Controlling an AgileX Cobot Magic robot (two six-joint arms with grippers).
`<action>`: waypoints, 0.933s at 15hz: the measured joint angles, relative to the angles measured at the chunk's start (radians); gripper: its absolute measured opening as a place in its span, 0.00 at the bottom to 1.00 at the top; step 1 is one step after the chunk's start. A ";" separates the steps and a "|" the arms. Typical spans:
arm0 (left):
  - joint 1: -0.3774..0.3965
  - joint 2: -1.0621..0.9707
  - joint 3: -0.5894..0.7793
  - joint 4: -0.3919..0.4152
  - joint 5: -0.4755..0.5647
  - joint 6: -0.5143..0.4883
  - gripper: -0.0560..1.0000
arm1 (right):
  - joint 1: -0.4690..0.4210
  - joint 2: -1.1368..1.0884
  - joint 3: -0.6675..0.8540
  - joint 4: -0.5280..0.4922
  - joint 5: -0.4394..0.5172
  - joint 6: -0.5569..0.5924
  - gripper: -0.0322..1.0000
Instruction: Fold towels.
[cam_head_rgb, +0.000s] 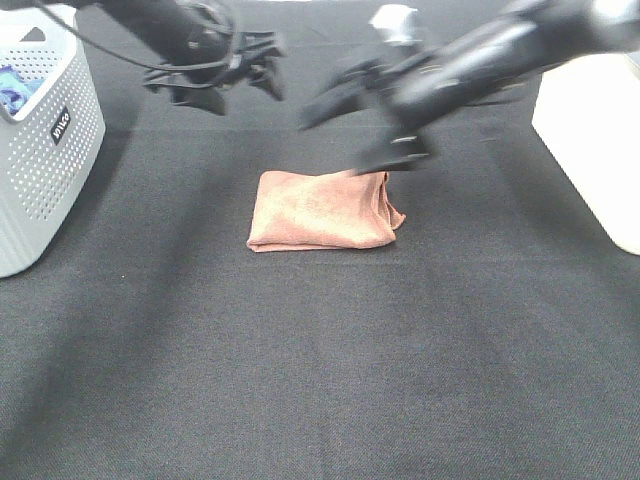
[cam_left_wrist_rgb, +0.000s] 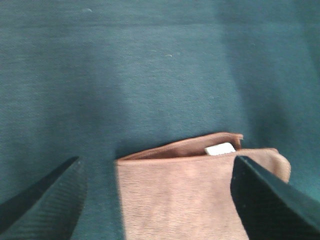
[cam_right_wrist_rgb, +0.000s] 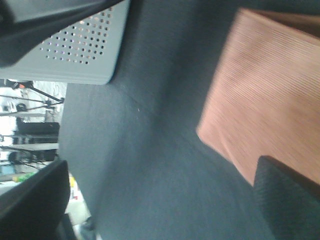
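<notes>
The terracotta towel (cam_head_rgb: 320, 210) lies folded into a small rectangle on the black table, with its right end bunched. My left gripper (cam_head_rgb: 243, 92) hovers open and empty behind the towel to the left. The left wrist view shows the towel (cam_left_wrist_rgb: 185, 195) with its white tag (cam_left_wrist_rgb: 220, 149) between the spread fingers (cam_left_wrist_rgb: 45, 200). My right gripper (cam_head_rgb: 358, 133) is open and empty well above the towel's far right corner. The right wrist view shows the towel (cam_right_wrist_rgb: 265, 100) beside one finger (cam_right_wrist_rgb: 285, 200).
A white perforated basket (cam_head_rgb: 40, 150) stands at the left edge with a blue cloth (cam_head_rgb: 12, 90) inside; it also shows in the right wrist view (cam_right_wrist_rgb: 85, 50). A white box (cam_head_rgb: 590, 140) stands at the right edge. The black table cloth (cam_head_rgb: 320, 380) covers the front.
</notes>
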 joint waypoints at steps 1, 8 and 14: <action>0.002 0.000 0.000 0.000 0.003 0.000 0.77 | 0.020 0.018 0.000 0.007 -0.042 -0.023 0.93; 0.002 0.000 0.000 0.000 0.023 0.003 0.77 | -0.115 0.122 0.000 -0.067 -0.148 -0.023 0.93; 0.002 -0.021 0.000 0.026 0.164 0.086 0.77 | -0.170 0.010 0.000 -0.220 -0.058 0.069 0.93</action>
